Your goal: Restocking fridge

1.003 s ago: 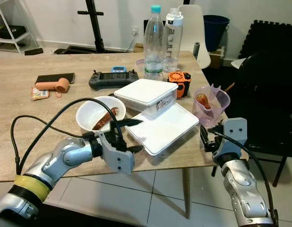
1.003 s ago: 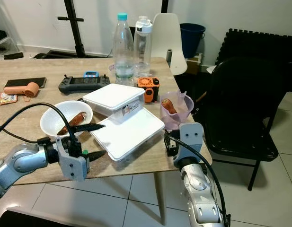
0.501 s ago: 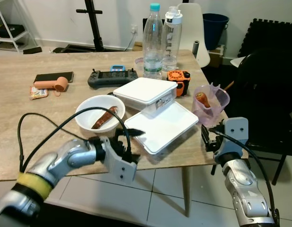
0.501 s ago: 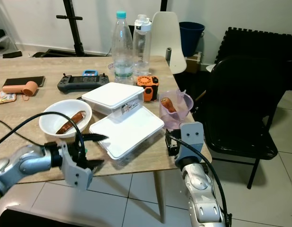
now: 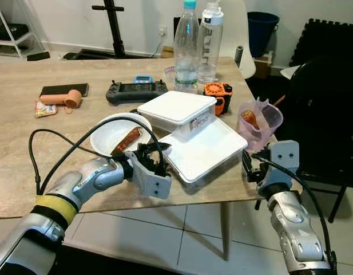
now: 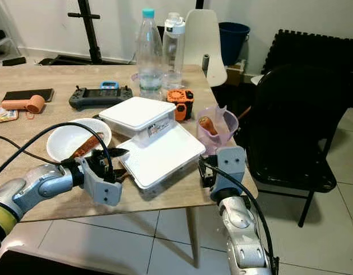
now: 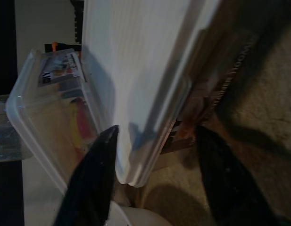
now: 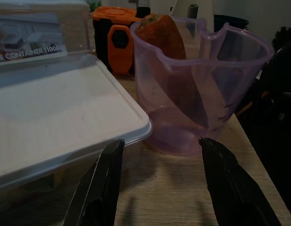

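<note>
Left fingers spread wide at the white container corner; right fingers open toward the purple cup.

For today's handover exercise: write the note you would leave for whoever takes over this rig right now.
Left pincer: open, at the near corner of the lower white container, nothing held.
Right pincer: open, at the table edge facing the purple cup with a carrot.
Second container is stacked behind; white bowl is beside it.
Done: nothing lifted. Left: grasp, carry to fridge.
</note>
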Tool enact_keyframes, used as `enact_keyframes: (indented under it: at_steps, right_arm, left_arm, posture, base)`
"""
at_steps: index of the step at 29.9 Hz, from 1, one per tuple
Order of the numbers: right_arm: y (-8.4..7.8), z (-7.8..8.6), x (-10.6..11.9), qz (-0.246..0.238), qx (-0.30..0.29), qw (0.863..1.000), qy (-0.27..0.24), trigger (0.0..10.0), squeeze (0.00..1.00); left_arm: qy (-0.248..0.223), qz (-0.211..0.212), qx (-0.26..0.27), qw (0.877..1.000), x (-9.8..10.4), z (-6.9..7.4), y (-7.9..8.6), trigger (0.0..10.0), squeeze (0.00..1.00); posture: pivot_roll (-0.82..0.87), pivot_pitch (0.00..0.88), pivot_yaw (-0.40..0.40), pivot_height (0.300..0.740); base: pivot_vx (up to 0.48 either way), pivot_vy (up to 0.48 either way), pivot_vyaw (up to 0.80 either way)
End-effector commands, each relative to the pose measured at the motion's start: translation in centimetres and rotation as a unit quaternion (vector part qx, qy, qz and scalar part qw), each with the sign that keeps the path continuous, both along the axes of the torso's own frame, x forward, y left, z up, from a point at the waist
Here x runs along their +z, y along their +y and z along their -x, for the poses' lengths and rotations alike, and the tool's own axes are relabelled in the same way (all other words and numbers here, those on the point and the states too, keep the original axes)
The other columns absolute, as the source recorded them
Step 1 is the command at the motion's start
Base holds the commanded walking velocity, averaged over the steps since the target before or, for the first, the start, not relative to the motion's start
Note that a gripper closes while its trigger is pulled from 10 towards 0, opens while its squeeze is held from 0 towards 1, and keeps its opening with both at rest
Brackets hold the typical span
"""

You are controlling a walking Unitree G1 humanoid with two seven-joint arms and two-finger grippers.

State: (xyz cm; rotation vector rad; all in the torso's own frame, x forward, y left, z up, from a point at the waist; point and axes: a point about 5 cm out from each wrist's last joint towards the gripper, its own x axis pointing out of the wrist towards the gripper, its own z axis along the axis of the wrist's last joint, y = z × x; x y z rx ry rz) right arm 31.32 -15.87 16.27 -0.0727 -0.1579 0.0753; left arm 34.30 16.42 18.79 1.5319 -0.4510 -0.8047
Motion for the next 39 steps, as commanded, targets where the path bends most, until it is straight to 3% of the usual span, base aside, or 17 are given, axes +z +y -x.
enact_keyframes:
  at_steps: [1, 18, 19, 28, 32, 36, 39]
  right_arm:
    - [-0.2, 0.2, -0.6, -0.003, -0.004, 1.000, 0.014, 10.0, 0.00]
    - [0.2, 0.0, -0.9, -0.008, 0.003, 1.000, 0.018, 10.0, 0.00]
    - [0.2, 0.0, -0.9, -0.008, 0.003, 1.000, 0.018, 10.0, 0.00]
    - [0.3, -0.2, -0.2, -0.011, 0.009, 1.000, 0.008, 10.0, 0.00]
    - [0.4, -0.5, 1.5, -0.023, 0.029, 0.999, -0.017, 10.0, 0.00]
    - [0.4, -0.7, 1.9, -0.023, 0.032, 0.999, -0.023, 10.0, 0.00]
    - [0.5, -0.8, 3.1, -0.027, 0.045, 0.998, -0.041, 10.0, 0.00]
  left_arm:
    - [-0.002, 0.005, -0.024, 1.000, 0.1, 0.5, -0.4, 0.0, 0.00]
    - [-0.020, 0.043, -0.013, 0.999, 1.6, 3.5, 2.5, 0.0, 0.00]
    - [-0.023, 0.047, -0.009, 0.999, 1.9, 3.7, 2.8, 10.0, 0.00]
    - [-0.065, 0.072, 0.002, 0.995, 4.5, 4.7, 3.6, 10.0, 0.00]
    - [-0.124, 0.080, 0.010, 0.989, 6.1, 4.6, 3.8, 10.0, 0.00]
    - [-0.136, 0.083, 0.008, 0.987, 6.7, 4.9, 3.7, 10.0, 0.00]
    - [-0.160, 0.090, 0.005, 0.983, 8.4, 5.3, 3.8, 10.0, 0.00]
  posture:
    - [-0.05, 0.235, -0.016, 0.736]
    - [-0.01, 0.238, -0.016, 0.736]
    - [-0.01, 0.239, -0.017, 0.736]
    - [0.00, 0.240, -0.016, 0.736]
    - [0.00, 0.229, -0.021, 0.736]
    - [0.00, 0.223, -0.019, 0.736]
    - [0.01, 0.218, -0.016, 0.736]
  base:
    - [0.000, 0.000, 0.00]
    - [0.000, 0.000, 0.00]
    - [0.000, 0.000, 0.00]
    - [0.000, 0.000, 0.00]
    - [0.000, 0.000, 0.00]
    - [0.000, 0.000, 0.00]
    - [0.000, 0.000, 0.00]
